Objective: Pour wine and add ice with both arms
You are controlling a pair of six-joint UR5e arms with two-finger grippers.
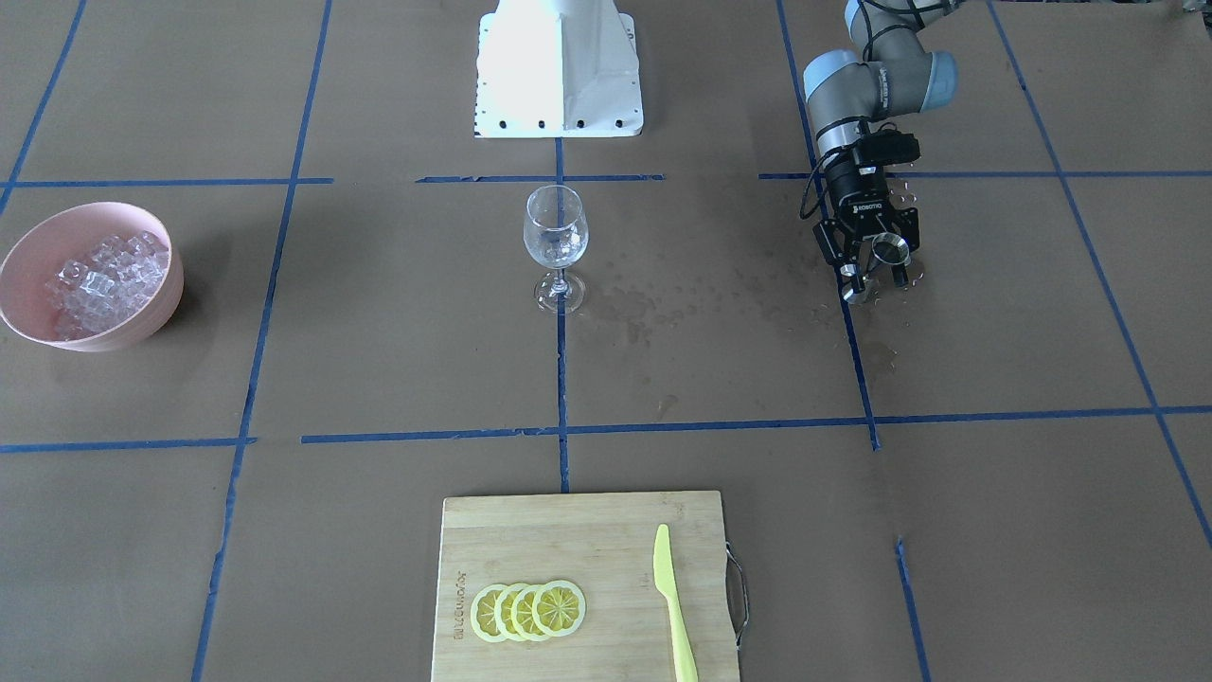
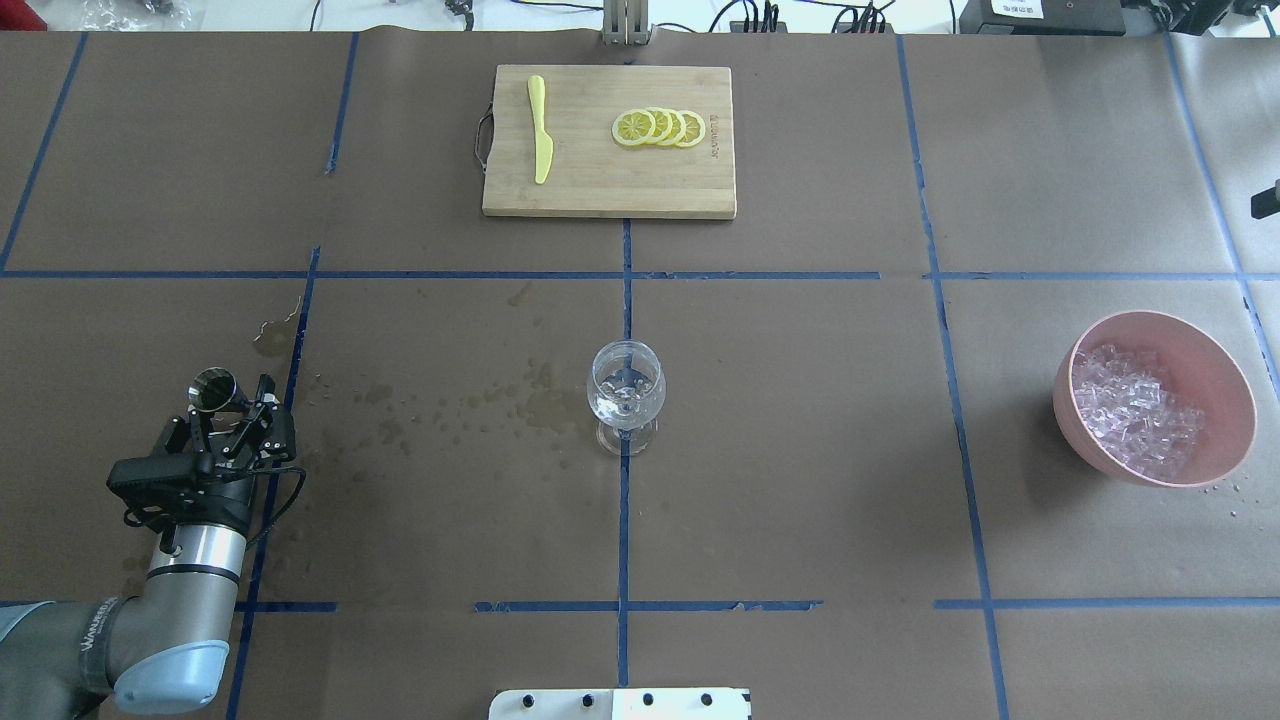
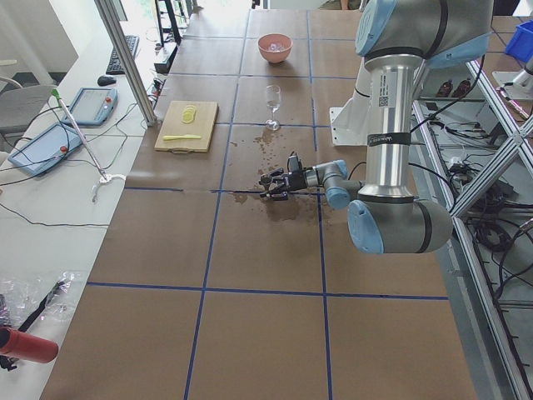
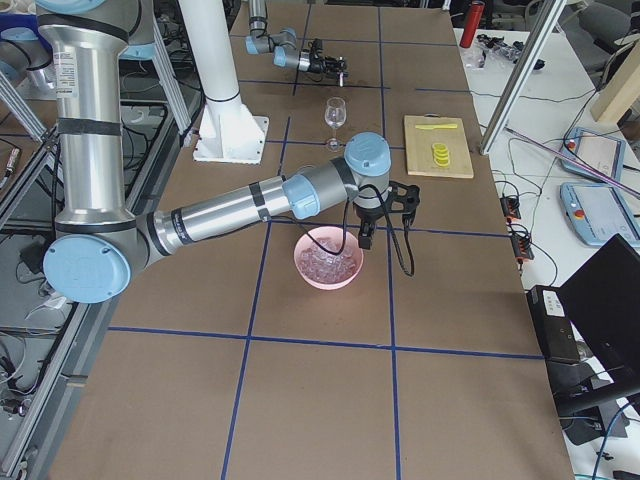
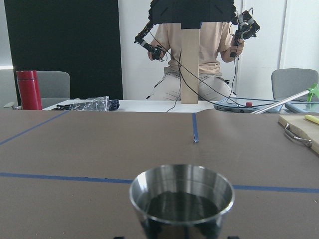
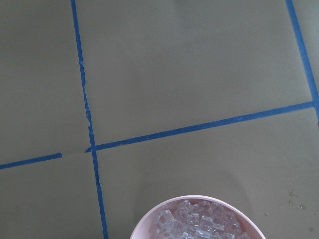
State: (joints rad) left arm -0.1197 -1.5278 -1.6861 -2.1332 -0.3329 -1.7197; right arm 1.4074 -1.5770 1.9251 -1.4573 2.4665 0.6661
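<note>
Jigger (image 5: 182,199): a small steel cup, standing upright closest to the left wrist lens and carrying the wine (image 5: 182,206), a dark pool just below its rim.
Left gripper (image 1: 876,272): its fingers are closing on the jigger low over the brown-papered table (image 2: 800,450). Whether the jigger's foot is touching the paper cannot be told.
Wine glass (image 2: 625,385): clear and stemmed, standing upright at table centre. In the overhead view it is sitting at 3 o'clock from the jigger, well apart.
Wet splash marks (image 2: 470,405): these are lying on the paper between jigger and glass.
Pink bowl (image 2: 1236,430): sitting at 3 o'clock from the glass and holding the ice (image 2: 1135,410), a glittering heap of clear cubes.
Right gripper (image 4: 367,238): hanging well above the bowl's rim. Its fingers are spread.
Bamboo cutting board (image 2: 600,185): lying at 12 o'clock from the glass, bearing four overlapping lemon slices (image 2: 660,127) and a yellow knife (image 2: 540,140).
Person (image 5: 199,50): sitting beyond the table's far edge, holding a controller in each hand.
</note>
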